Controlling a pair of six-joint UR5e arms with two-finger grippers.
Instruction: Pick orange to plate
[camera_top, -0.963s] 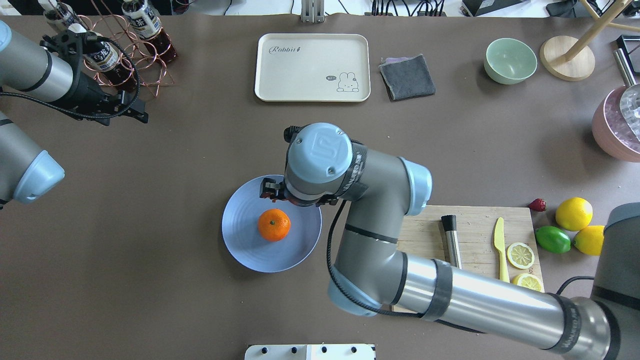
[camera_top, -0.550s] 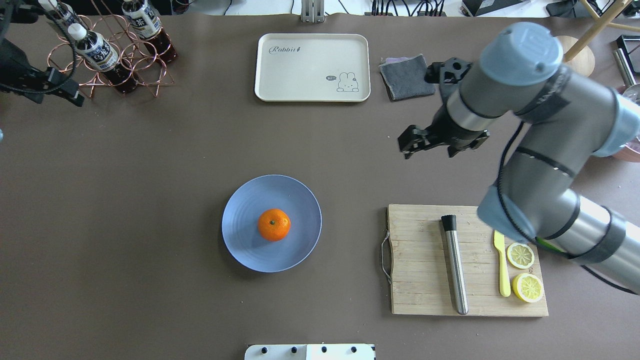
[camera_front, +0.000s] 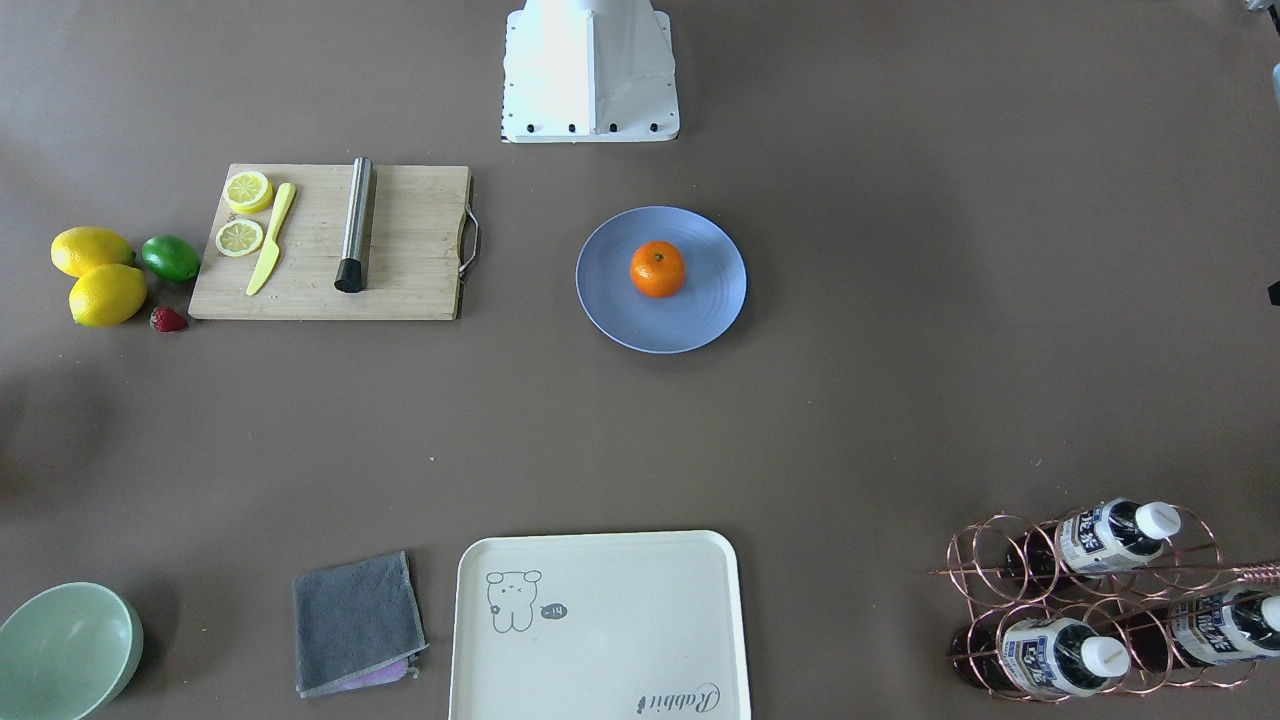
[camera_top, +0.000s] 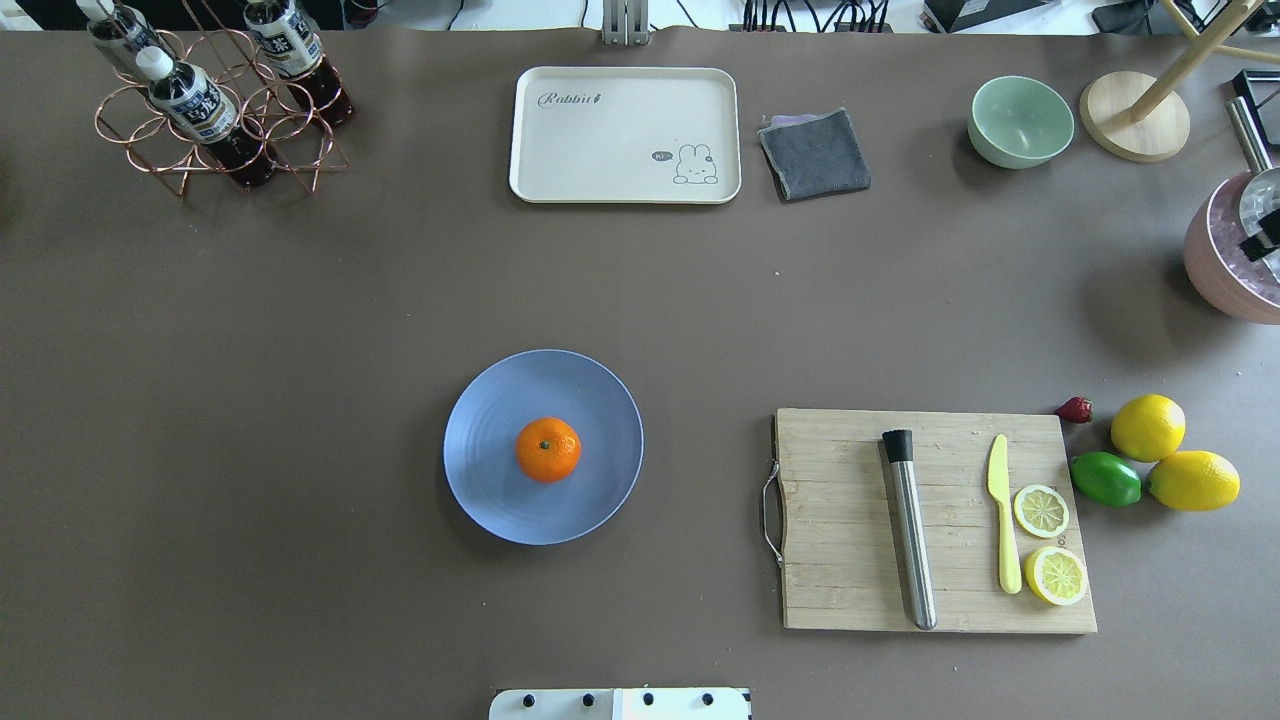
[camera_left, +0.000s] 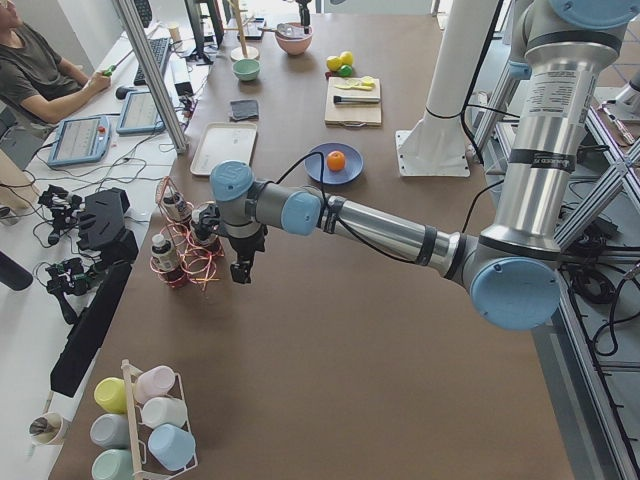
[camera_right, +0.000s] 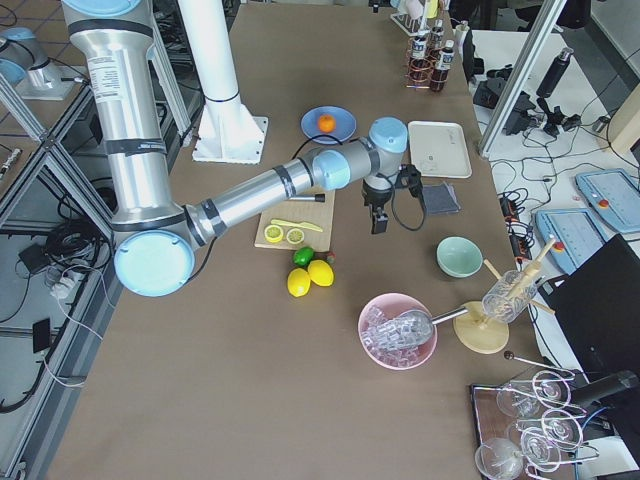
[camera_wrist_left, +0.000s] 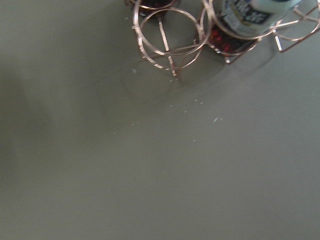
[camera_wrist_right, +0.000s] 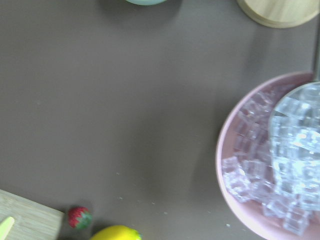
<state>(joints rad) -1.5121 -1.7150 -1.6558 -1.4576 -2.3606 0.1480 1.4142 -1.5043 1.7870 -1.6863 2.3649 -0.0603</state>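
The orange (camera_top: 547, 449) rests near the middle of the periwinkle-blue plate (camera_top: 490, 490), stem dimple up, with nothing touching it. The front-facing view also shows the orange (camera_front: 657, 268) on the plate (camera_front: 710, 305). Only a fingertip of my right gripper appears in the overhead view. The exterior left view shows my left gripper (camera_left: 238, 272) pointing down beside the bottle rack, far from the plate. My right gripper (camera_right: 378, 222) hangs over the table near the grey cloth in the exterior right view. Both are open. No fingers show in the wrist views.
A wooden cutting board (camera_top: 850, 520) with a knife, a metal rod and lemon slices lies right of the plate, with lemons (camera_top: 1148, 427) and a lime (camera_top: 1105, 479) beyond. At the back stand a cream tray (camera_top: 620, 130), grey cloth (camera_top: 815, 153), green bowl (camera_top: 1020, 120) and copper bottle rack (camera_top: 210, 110).
The right arm has lifted off from above the plate and swung away right, almost out of the overhead view. The left arm has left that view to the left. The orange has stayed on the plate.
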